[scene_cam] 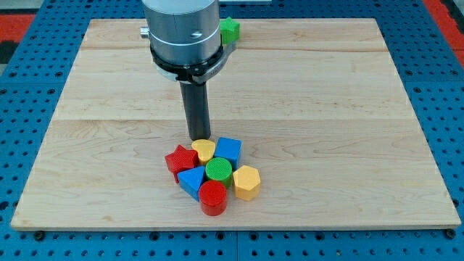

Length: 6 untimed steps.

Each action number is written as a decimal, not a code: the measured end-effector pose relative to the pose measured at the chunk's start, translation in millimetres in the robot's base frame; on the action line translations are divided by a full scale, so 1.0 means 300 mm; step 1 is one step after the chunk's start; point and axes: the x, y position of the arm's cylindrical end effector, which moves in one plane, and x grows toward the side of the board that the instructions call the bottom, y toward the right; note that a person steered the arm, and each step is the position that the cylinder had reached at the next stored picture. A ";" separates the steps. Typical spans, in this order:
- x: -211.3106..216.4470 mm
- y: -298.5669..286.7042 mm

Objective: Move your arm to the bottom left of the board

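Observation:
My tip stands near the middle of the wooden board, just above a tight cluster of blocks. The tip is right at the upper edge of a yellow heart block. Around it lie a blue cube, a red star block, a green cylinder, a blue triangle block, a red cylinder and a yellow hexagon block. The cluster sits below the board's middle. The bottom left of the board is far from the tip.
A green block sits at the view's top edge of the board, partly hidden behind the arm's grey body. A blue pegboard surface surrounds the board.

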 end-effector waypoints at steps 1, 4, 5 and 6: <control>-0.121 -0.057; 0.432 -0.403; 0.481 -0.347; 0.476 -0.168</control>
